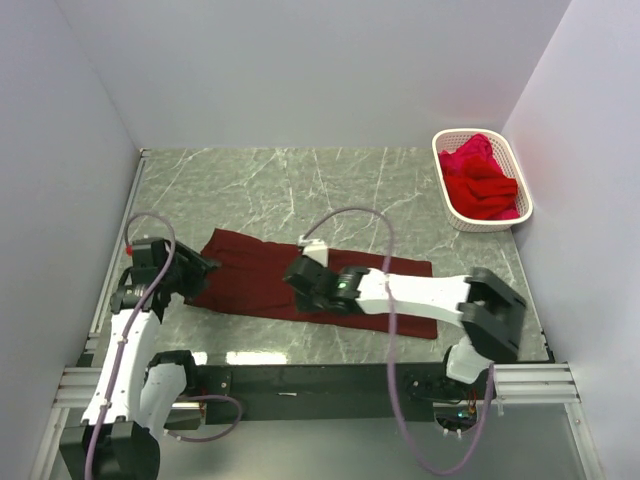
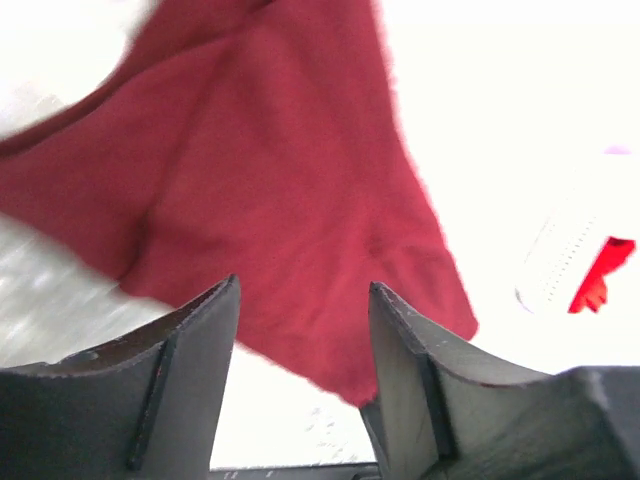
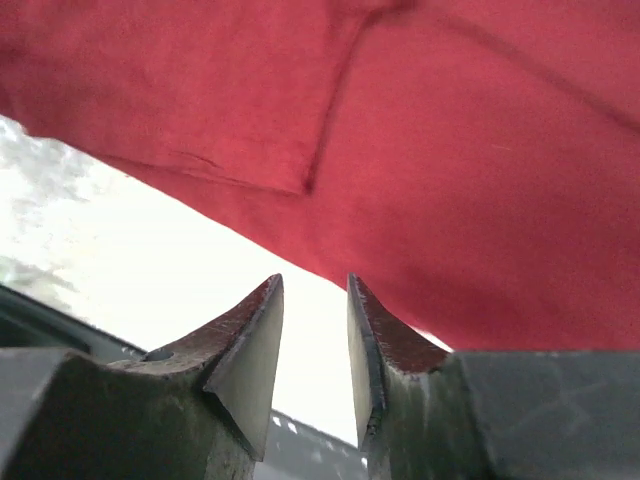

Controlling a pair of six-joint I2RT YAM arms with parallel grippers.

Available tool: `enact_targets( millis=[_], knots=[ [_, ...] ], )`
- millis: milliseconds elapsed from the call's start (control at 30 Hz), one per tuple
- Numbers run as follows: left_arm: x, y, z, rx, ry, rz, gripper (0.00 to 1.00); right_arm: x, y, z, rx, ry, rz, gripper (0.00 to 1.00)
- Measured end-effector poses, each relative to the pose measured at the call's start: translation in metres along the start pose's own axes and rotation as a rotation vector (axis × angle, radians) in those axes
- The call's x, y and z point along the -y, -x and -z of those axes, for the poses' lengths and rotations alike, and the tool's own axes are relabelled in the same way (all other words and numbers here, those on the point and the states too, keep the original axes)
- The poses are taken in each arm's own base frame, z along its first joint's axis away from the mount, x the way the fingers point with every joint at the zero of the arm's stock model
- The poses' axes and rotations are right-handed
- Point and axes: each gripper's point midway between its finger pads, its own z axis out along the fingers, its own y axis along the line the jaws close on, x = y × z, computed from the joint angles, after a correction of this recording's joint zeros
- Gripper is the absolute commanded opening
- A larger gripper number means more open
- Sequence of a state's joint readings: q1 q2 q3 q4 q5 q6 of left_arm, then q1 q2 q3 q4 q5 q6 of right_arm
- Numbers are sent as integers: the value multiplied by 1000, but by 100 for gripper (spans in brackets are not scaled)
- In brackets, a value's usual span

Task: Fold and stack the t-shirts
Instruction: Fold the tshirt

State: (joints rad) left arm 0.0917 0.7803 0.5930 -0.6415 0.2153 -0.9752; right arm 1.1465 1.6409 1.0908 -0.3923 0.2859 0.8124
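Lab test cell (white partitions (image 1: pixel 300 70), bolted robot arms (image 1: pixel 420 292)).

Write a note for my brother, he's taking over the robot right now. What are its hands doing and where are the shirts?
Left gripper: open, empty, at the left end of the maroon t-shirt.
Right gripper: open, empty, over the middle of that shirt.
Maroon t-shirt: laid out in a long band on the table.
Brighter red t-shirts: piled in the white basket, far right corner.
Done: one shirt is out and lying flat; no stack in sight.
Left: finish folding the maroon one, then fold and stack those in the basket.
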Motion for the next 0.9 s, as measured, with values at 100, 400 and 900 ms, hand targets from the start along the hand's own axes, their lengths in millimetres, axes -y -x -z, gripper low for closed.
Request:
enact_targets(
  millis=[100, 400, 900],
  knots=[
    [26, 11, -3, 3, -75, -35, 54, 26, 20, 23, 60, -13, -77, 39],
    [34, -14, -92, -195, 41, -31, 48, 216, 26, 28, 126, -385, -457, 39],
    [27, 22, -164, -117, 255, 40, 48, 281, 7, 8, 65, -540, -637, 40]
  ],
)
